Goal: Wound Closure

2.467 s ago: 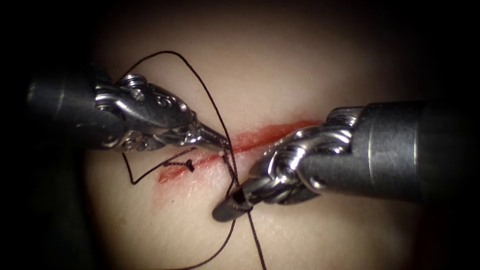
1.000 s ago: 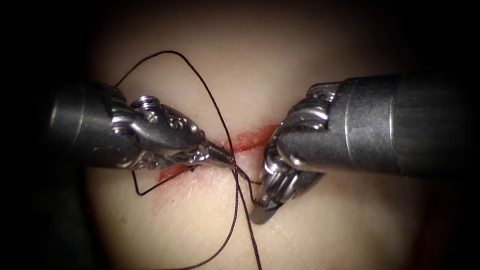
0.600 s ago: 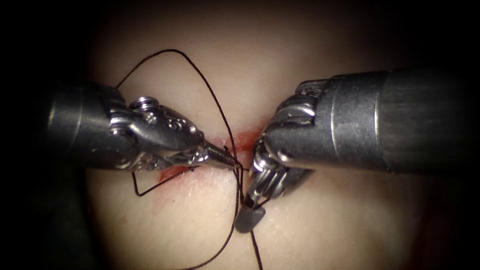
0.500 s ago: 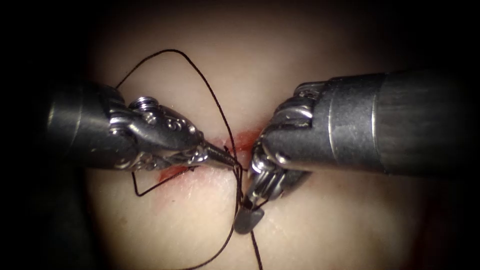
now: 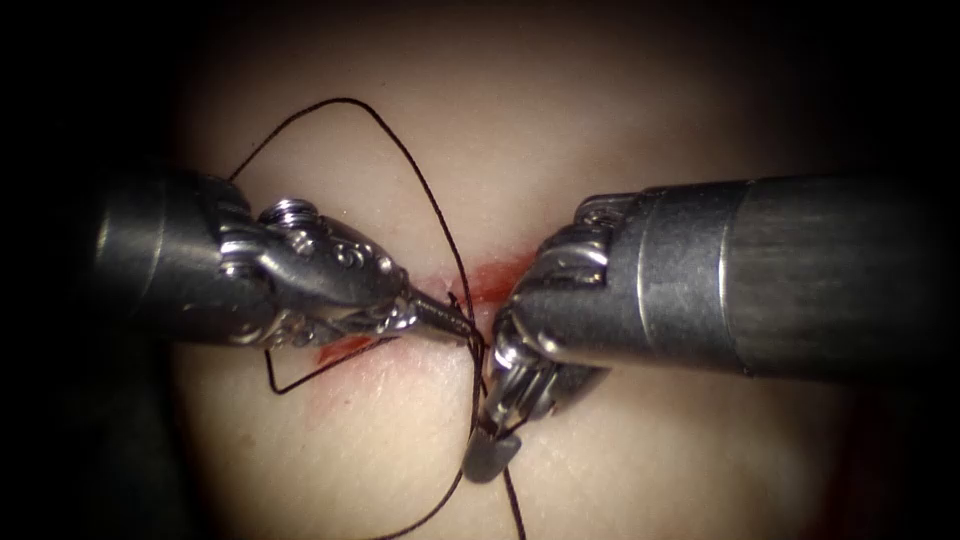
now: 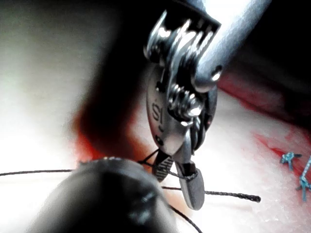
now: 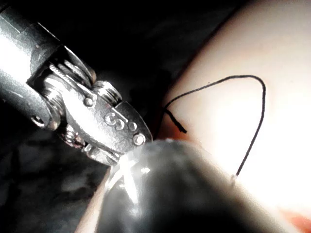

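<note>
the right tool [image 5: 492,440] points down just below the cut [image 5: 497,276], jaws parted around the thread [image 5: 440,228] that runs past its tip, not clamped on it. the left tool [image 5: 452,322], on the cut's left, has its jaws closed on the thread beside the cut. no needle is visible, so i can't say where it is. the thread looks light, limp and slick, likely to fray if crushed; best taken flat between the pads, clear of the knot. the tissue [image 5: 600,120] looks soft.
</note>
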`<state>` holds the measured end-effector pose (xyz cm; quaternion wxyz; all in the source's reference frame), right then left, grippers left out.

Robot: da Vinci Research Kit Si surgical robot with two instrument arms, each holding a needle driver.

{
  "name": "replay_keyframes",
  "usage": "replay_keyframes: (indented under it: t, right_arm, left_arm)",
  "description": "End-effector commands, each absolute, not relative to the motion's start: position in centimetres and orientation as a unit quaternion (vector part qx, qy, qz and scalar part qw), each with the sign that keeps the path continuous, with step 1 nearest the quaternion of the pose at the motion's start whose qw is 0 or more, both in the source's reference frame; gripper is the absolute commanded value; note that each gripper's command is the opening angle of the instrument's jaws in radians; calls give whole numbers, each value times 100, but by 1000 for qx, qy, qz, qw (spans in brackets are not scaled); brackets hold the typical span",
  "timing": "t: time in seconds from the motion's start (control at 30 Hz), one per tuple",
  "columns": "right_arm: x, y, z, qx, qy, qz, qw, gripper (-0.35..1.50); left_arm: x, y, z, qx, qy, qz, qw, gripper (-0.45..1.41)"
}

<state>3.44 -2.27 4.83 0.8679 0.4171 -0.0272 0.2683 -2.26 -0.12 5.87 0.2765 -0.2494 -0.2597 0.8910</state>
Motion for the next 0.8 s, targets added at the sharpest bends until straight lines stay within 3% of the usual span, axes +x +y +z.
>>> replay_keyframes:
  t: [0.03,0.43,0.8]
  right_arm:
    - [352,-225,487,422,-27,265,866,-35]
    - [348,-198,480,431,-15,249,867,-35]
    - [367,-137,470,400,107,256,874,-35]
  left_arm:
    - [-231,-13,592,-250,-259,892,274,-45]
    - [-226,-20,589,-234,-258,899,267,-45]
    - [-213,-52,583,-159,-272,918,241,-45]
